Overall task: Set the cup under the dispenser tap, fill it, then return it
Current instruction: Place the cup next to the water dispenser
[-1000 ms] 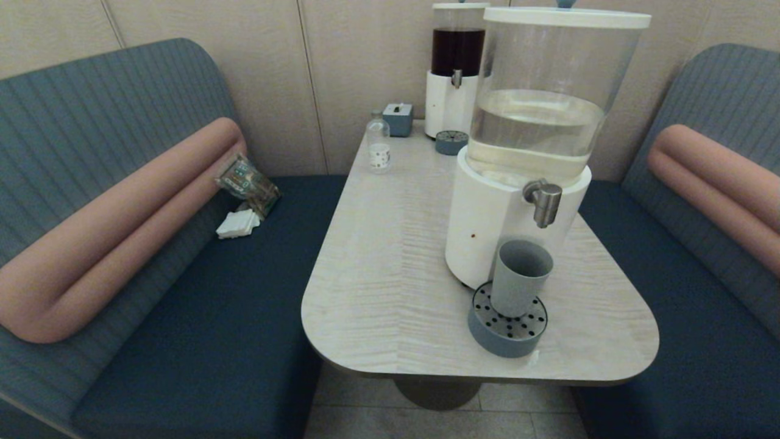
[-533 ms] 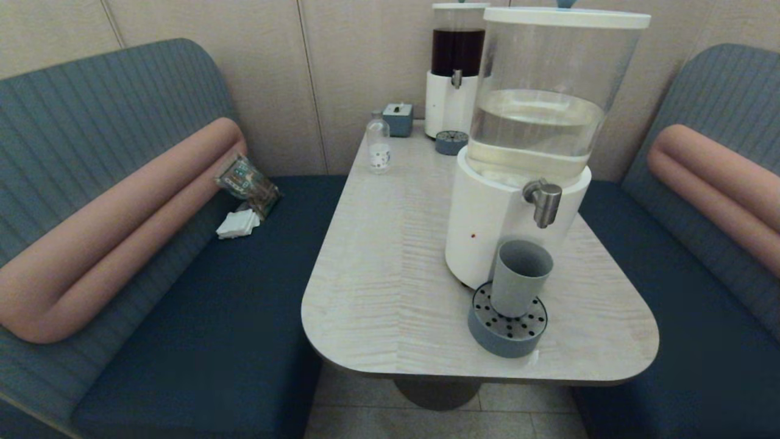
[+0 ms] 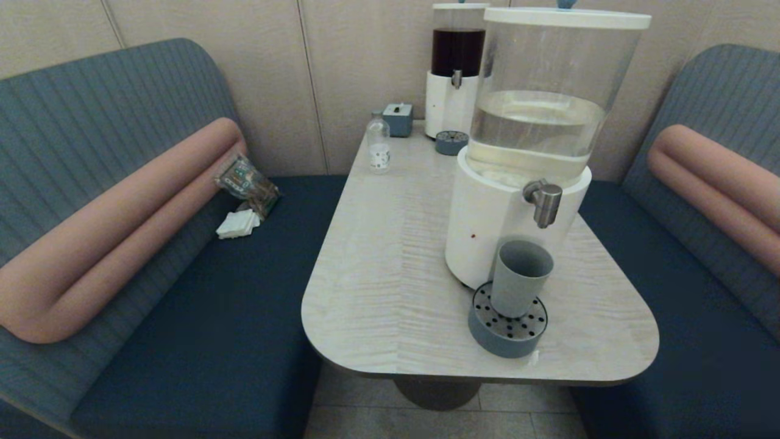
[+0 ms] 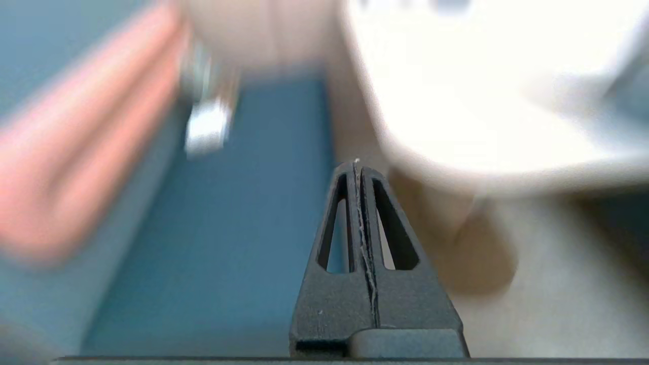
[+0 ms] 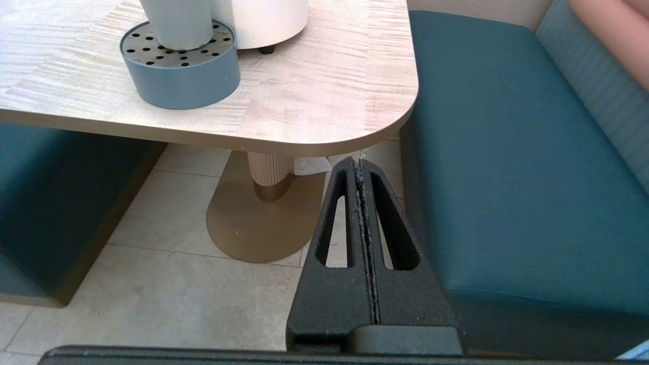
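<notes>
The cup (image 3: pixel 519 276), a grey-blue tumbler, is seen standing upright on a round perforated drip tray (image 3: pixel 507 326), directly below the dispenser tap (image 3: pixel 543 201). The tap is fixed to a white-based dispenser (image 3: pixel 506 225) holding clear liquid, at twelve o'clock from the cup. All of this is carried near the front edge of the pale wood surface (image 3: pixel 390 268). Toward eleven o'clock, well apart, a small clear bottle (image 3: pixel 378 145) is placed. Neither arm is shown from the head. The left pincer (image 4: pixel 358 167) is closed on nothing, held over the bench seat. The right pincer (image 5: pixel 360 163) is likewise closed and empty, held low beside the surface's corner, above the floor.
</notes>
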Motion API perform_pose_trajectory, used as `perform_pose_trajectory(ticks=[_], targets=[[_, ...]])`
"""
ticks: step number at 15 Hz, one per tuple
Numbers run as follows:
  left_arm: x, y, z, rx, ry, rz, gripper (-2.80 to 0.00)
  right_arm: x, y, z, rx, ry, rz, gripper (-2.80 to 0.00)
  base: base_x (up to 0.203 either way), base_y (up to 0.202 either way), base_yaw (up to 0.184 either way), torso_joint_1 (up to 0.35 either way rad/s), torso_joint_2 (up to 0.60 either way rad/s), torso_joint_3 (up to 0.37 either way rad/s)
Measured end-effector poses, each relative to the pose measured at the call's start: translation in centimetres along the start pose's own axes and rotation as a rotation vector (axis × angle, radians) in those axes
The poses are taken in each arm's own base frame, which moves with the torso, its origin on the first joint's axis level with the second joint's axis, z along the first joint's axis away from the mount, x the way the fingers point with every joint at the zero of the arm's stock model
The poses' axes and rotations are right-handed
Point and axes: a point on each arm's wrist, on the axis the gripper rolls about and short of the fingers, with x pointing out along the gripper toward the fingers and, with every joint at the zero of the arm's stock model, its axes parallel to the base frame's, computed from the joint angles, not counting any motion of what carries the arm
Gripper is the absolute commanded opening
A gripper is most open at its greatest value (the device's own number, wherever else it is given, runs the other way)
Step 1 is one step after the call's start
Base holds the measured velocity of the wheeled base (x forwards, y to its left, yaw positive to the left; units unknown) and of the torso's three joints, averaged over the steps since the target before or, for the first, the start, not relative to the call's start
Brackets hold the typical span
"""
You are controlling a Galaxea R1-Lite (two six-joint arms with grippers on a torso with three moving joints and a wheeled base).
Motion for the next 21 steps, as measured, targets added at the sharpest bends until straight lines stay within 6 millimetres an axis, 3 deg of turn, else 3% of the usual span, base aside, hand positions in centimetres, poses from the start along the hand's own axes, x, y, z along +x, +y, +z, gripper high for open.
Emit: perform_pose_trajectory(ticks=[2, 4, 6, 8, 10, 11, 15, 18, 21], targets=[[0.0, 0.4, 5.7, -0.063, -0.094, -0.041, -2.80, 0.0, 0.0, 0.0, 0.000, 0.000, 0.000, -2.80, 0.000, 0.000, 0.000, 0.000, 0.00, 0.000], [2.5, 0.9, 11.0, -0.159, -0.119, -0.099, -2.80, 0.0, 0.0, 0.0, 0.000, 0.000, 0.000, -2.80, 0.000, 0.000, 0.000, 0.000, 0.00, 0.000], [7.5, 1.5, 13.9, -0.227, -0.081, -0.169, -2.80, 0.0, 0.0, 0.0, 0.000, 0.000, 0.000, -2.80, 0.000, 0.000, 0.000, 0.000, 0.00, 0.000], [13.1, 1.9, 14.6, -0.233, -0.034, -0.257, -2.80, 0.0, 0.0, 0.0, 0.000, 0.000, 0.000, -2.80, 0.000, 0.000, 0.000, 0.000, 0.00, 0.000], [19.1, 2.1, 13.7, -0.190, -0.012, -0.409, -2.80, 0.0, 0.0, 0.0, 0.000, 0.000, 0.000, -2.80, 0.000, 0.000, 0.000, 0.000, 0.00, 0.000], [21.7, 2.1, 12.9, -0.163, -0.021, -0.498, 0.00, 0.0, 0.0, 0.0, 0.000, 0.000, 0.000, -2.80, 0.000, 0.000, 0.000, 0.000, 0.00, 0.000], [29.0, 1.6, 8.6, -0.078, -0.114, -0.777, 0.00, 0.0, 0.0, 0.0, 0.000, 0.000, 0.000, -2.80, 0.000, 0.000, 0.000, 0.000, 0.00, 0.000], [32.5, 0.8, 4.7, -0.040, -0.175, -0.854, 0.00, 0.0, 0.0, 0.0, 0.000, 0.000, 0.000, -2.80, 0.000, 0.000, 0.000, 0.000, 0.00, 0.000], [34.7, -2.2, 0.8, -0.040, -0.211, -0.943, 0.00, 0.0, 0.0, 0.0, 0.000, 0.000, 0.000, -2.80, 0.000, 0.000, 0.000, 0.000, 0.00, 0.000]])
